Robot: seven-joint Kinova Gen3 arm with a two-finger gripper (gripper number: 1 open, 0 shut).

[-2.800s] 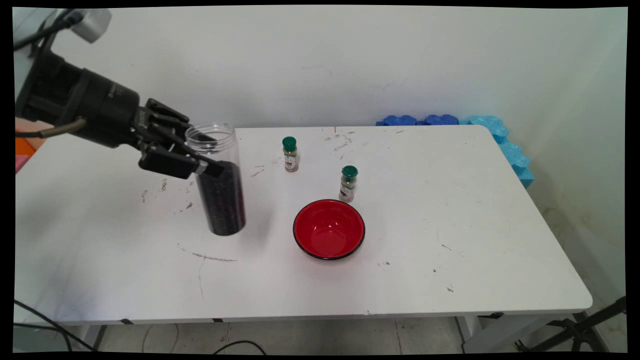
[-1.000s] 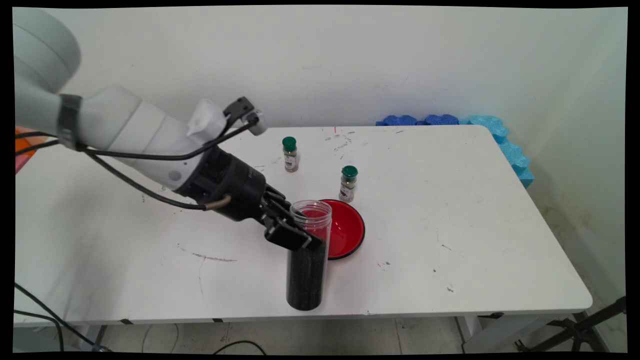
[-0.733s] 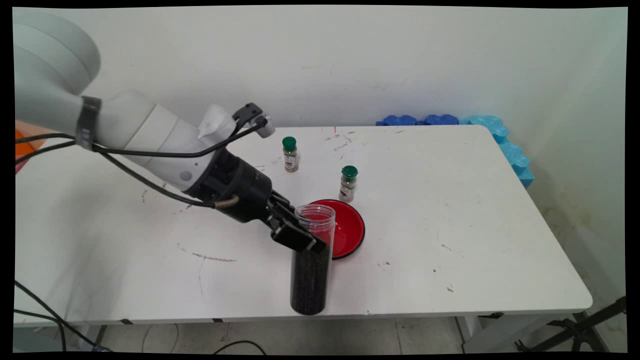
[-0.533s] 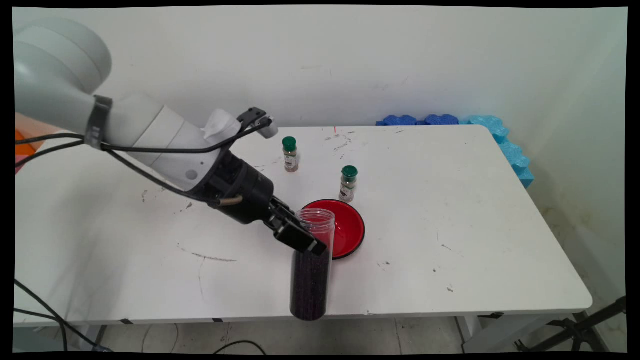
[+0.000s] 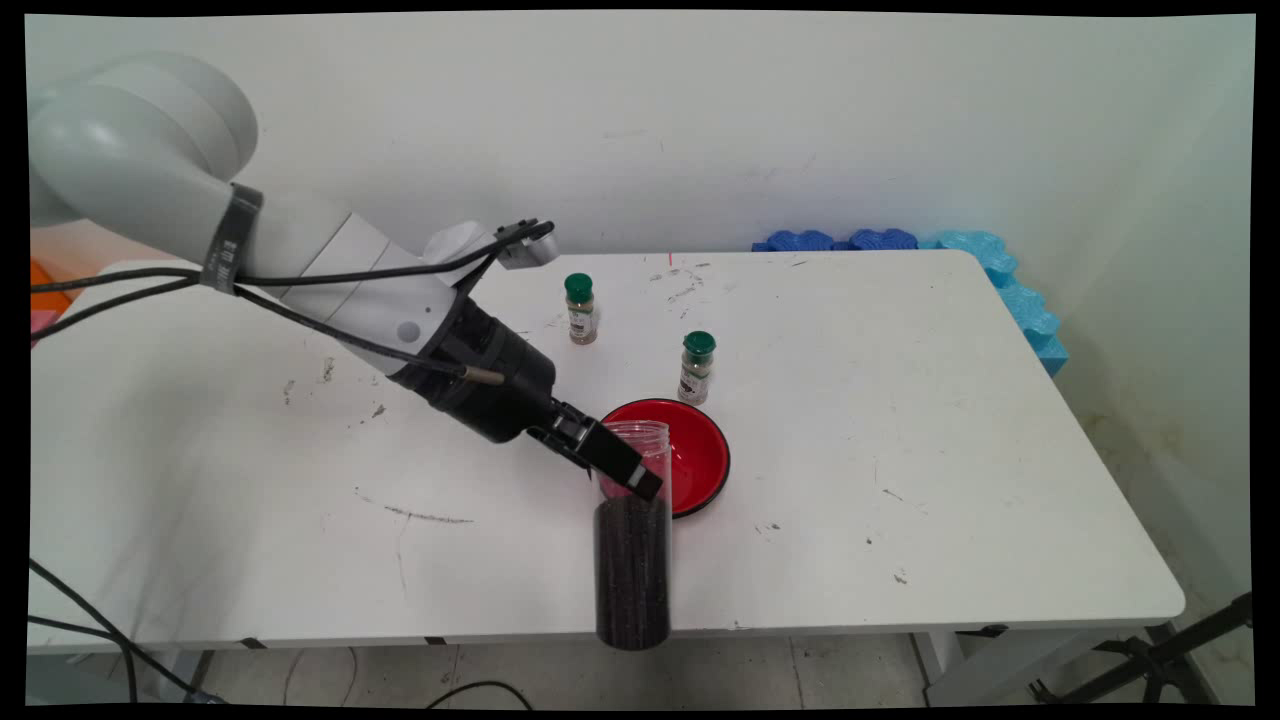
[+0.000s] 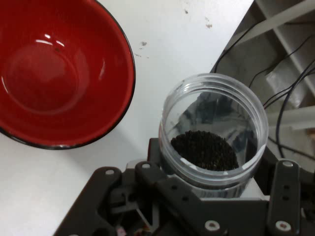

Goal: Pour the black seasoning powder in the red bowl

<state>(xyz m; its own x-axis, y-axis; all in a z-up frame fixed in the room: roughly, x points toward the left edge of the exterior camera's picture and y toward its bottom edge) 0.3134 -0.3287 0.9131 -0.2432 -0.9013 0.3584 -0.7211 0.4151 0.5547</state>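
The claw (image 5: 622,474) is clamped on the upper wall of a clear jar (image 5: 632,560), with 1 finger on each side of the jar just below the rim. The jar is lidless and holds dark granules (image 6: 204,150) that fill most of its height. It is held upright, mouth up, which keeps the contents inside. In the main view the jar overlaps the near edge of the white surface (image 5: 900,420); whether its base rests on it cannot be told. A red bowl (image 5: 690,465) with a black rim stands just to the far right of the jar and is empty. In the hand view the bowl and jar mouth lie side by side, apart. 2 green-capped spice bottles stand upright beyond the bowl: 1 (image 5: 697,368) just beside its far rim, the other (image 5: 580,309) farther back to the left.
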